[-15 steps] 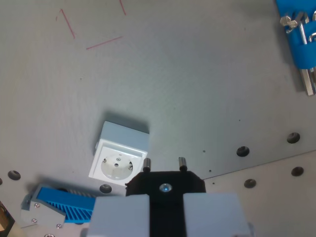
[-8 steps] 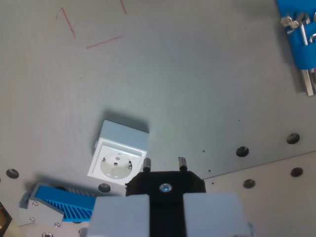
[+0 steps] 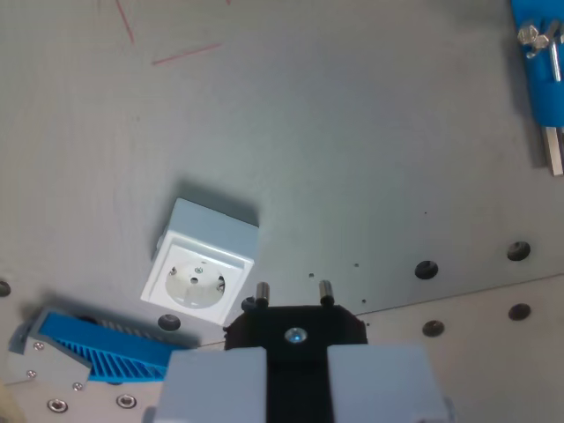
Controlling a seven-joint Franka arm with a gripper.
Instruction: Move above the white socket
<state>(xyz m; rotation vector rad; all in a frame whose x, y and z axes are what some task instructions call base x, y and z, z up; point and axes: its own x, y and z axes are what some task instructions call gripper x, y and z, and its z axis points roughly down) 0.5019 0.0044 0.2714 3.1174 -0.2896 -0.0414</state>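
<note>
Grey tabletop (image 3: pixel 352 150) fills most of the wrist view, bare across its centre, with red lines (image 3: pixel 176 55) near the top edge. White socket (image 3: pixel 201 266) sits lower on the wrist view's left, face up and turned at an angle. Gripper (image 3: pixel 295 366) at the bottom edge pinches a black plug (image 3: pixel 295 330), whose two pins (image 3: pixel 325 291) point out just beside the socket's corner. Blue ribbed part (image 3: pixel 92 345) lies close below the socket. Blue holder (image 3: pixel 542 62) occupies the top right corner. Bolt holes (image 3: pixel 426 269) dot the lower right.
</note>
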